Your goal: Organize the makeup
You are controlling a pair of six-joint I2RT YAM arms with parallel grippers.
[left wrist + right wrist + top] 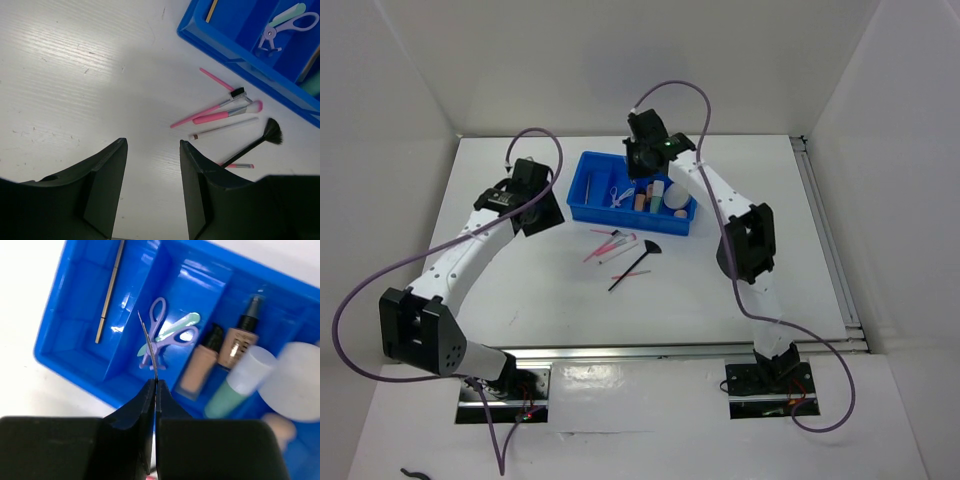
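Right gripper (155, 384), jaws clamped together on a thin grey metal tool (148, 340), hangs above the blue tray (60, 357) holding two beige bottles (200, 367). Left gripper (152, 147) stands parted over the bench (75, 75), pink sticks (215, 117) nearby.

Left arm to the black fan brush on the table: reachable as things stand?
Probably yes. The left gripper is open over the table, and the black fan brush lies uncovered nearby; only thin pink and white sticks lie close beside it.
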